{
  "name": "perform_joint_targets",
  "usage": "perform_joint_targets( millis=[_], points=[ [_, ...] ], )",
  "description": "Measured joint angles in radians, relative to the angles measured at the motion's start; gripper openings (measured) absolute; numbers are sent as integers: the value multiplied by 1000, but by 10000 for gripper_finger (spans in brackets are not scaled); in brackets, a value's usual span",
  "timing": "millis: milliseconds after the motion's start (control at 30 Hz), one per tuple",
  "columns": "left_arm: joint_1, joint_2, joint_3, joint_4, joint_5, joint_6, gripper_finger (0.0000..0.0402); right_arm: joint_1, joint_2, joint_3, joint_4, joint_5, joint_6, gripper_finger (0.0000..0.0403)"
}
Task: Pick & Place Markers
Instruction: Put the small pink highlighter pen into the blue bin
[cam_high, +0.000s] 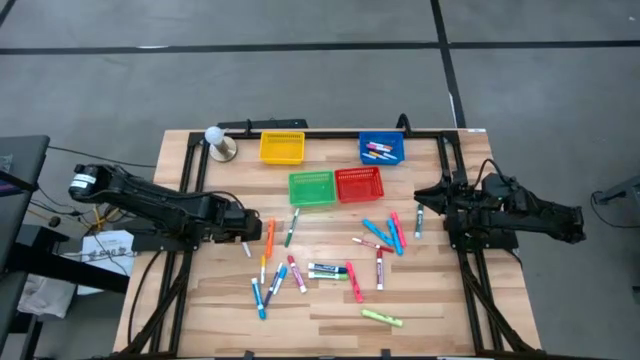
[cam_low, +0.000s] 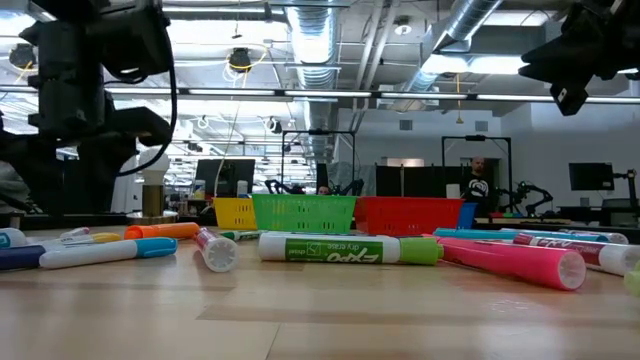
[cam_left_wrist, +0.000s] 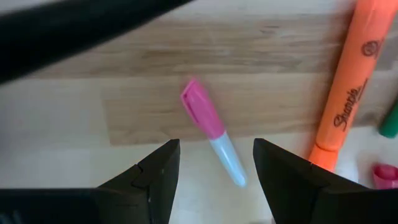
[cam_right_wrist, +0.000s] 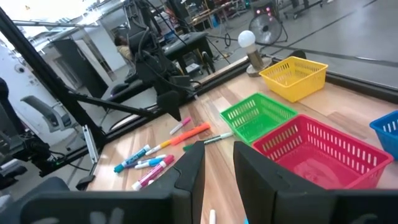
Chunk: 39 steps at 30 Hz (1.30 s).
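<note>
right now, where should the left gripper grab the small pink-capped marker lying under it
Grip the pink-capped marker with the pale blue barrel at mid-length, near where cap meets barrel, coming straight down. It lies flat on the wooden table, clear of the orange highlighter, and the open left gripper hangs over it; turn the fingers to straddle its width.

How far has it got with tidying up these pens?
Barely started. A few markers already lie in the blue basket. Right now the left tool hangs open over a small pink-capped marker beside the orange highlighter. Most pens are still scattered on the table, and the green basket looks empty.
</note>
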<state>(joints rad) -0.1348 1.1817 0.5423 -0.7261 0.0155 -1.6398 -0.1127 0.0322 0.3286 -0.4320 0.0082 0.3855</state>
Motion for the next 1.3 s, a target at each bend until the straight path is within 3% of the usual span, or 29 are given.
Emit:
perform_joint_targets(
  millis=[733,1300],
  points=[
    [48,171,4,48,-45,-25,199,0,0,0,-1,-5,7,74],
    [49,172,2,85,-64,-19,59,0,0,0,-1,-6,7,74]
  ],
)
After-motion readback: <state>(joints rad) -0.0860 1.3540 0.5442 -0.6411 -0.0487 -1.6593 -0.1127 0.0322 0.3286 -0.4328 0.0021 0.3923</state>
